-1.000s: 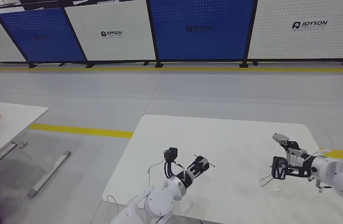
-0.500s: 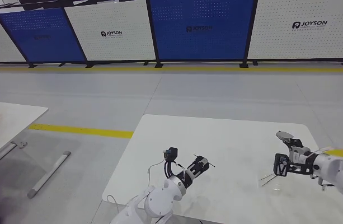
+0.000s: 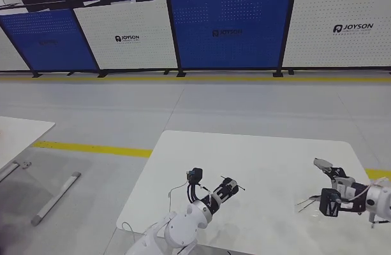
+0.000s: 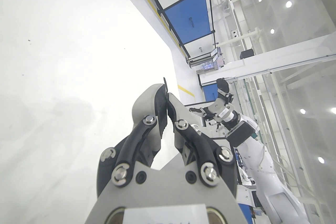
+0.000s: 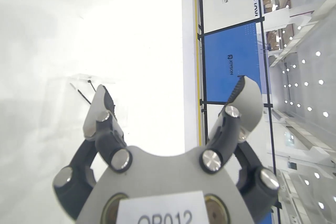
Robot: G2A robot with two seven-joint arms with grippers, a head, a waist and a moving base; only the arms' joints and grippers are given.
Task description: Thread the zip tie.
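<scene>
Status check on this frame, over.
Left gripper shut on zip tie. Right gripper open, beside loose ties on table. Nothing blocking.

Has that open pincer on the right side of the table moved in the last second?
Yes. The right pincer drew back toward the near edge of the table, now level with the loose zip ties instead of beyond them.

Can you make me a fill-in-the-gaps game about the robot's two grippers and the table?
The left gripper is ___ on a thin black zip tie.
The right gripper is wide ___.
Loose zip ties lie on the ___ table by the right gripper.
Missing words: shut, open, white.
</scene>
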